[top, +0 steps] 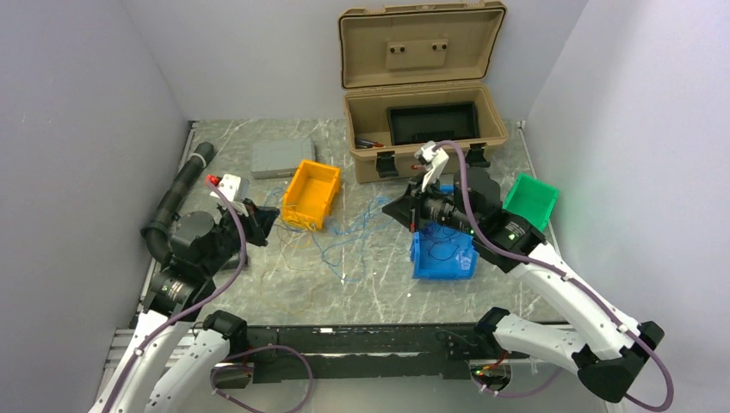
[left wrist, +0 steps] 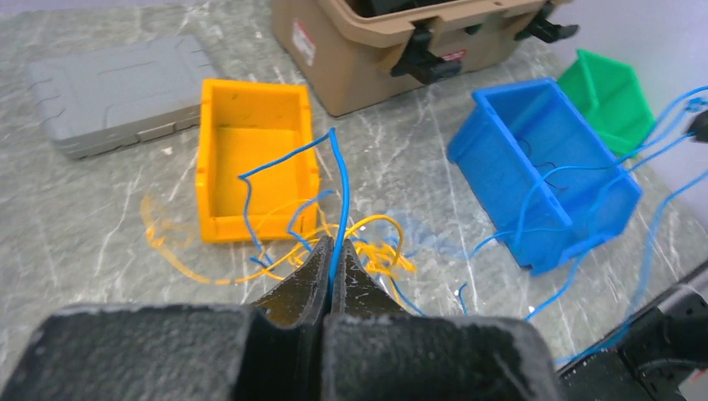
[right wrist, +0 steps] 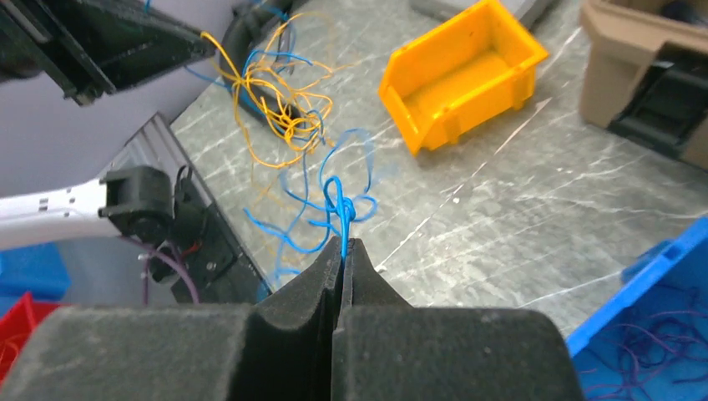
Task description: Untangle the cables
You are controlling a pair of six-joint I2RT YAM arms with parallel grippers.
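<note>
The cables (top: 344, 237) are thin blue and yellow wires strung loosely over the table between my two arms. My left gripper (left wrist: 334, 248) is shut on a blue wire (left wrist: 337, 180) that rises from its tips, above a yellow tangle (left wrist: 371, 251). In the top view the left gripper (top: 269, 220) hangs left of the orange bin. My right gripper (right wrist: 344, 244) is shut on a blue wire just below a knot (right wrist: 338, 205). A yellow tangle (right wrist: 280, 104) hangs near the left arm. From above, the right gripper (top: 392, 209) sits over the table's middle.
An orange bin (top: 312, 194) stands behind the wires. A blue bin (top: 443, 254) stands upright with dark thin wires inside. A green bin (top: 531, 200), an open tan case (top: 422, 129), a grey box (top: 281, 157) and a black corrugated hose (top: 176, 198) ring the area.
</note>
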